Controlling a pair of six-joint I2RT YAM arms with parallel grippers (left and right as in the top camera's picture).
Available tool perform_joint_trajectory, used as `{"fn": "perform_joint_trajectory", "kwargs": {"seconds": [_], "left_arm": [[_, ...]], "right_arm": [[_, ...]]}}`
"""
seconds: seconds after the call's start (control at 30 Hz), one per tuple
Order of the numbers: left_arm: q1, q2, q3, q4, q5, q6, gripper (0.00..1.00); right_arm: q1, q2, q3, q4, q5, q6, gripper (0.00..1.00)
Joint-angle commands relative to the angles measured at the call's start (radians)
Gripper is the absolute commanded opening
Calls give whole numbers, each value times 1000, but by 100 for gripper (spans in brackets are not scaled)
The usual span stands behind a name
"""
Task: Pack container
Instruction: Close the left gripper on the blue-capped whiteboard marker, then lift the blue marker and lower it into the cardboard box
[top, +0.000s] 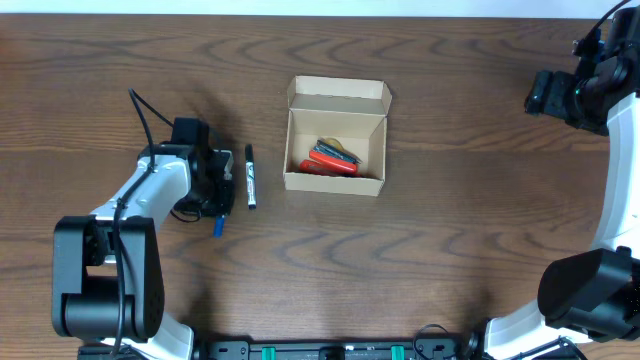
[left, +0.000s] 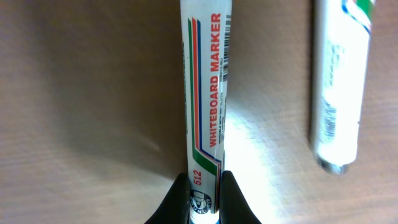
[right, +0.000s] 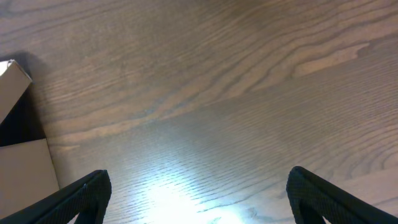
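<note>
The container (top: 335, 140), a tan cardboard box, stands open at the table's centre with its flap lid raised at the back. Red and black markers (top: 333, 158) lie inside it. My left gripper (top: 220, 193) is low over the table, left of the box. In the left wrist view the left gripper (left: 205, 200) is shut on a white whiteboard marker (left: 206, 93); its blue end (top: 217, 226) sticks out below the gripper. A second marker (top: 250, 177) lies on the wood just right of it (left: 339, 81). My right gripper (right: 199, 199) stands open over bare wood, far right (top: 540, 95).
The table is dark brown wood (top: 450, 250). A corner of the box (right: 18, 168) shows at the left edge of the right wrist view. The right arm's base (top: 590, 295) sits at the front right, the left arm's base (top: 105, 290) at the front left.
</note>
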Motion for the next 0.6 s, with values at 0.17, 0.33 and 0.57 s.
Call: {"fn": "perform_joint_trajectory", "kwargs": {"seconds": [0.17, 0.33, 0.57], "left_arm": [[-68, -22, 369, -224, 58, 57, 6], [-146, -22, 621, -278, 73, 137, 6], [-257, -21, 808, -371, 156, 446, 6]], "right_arm": [[-1, -7, -5, -3, 10, -12, 90], [-1, -7, -5, -3, 10, -12, 89], [-1, -7, -5, -5, 10, -31, 89]]}}
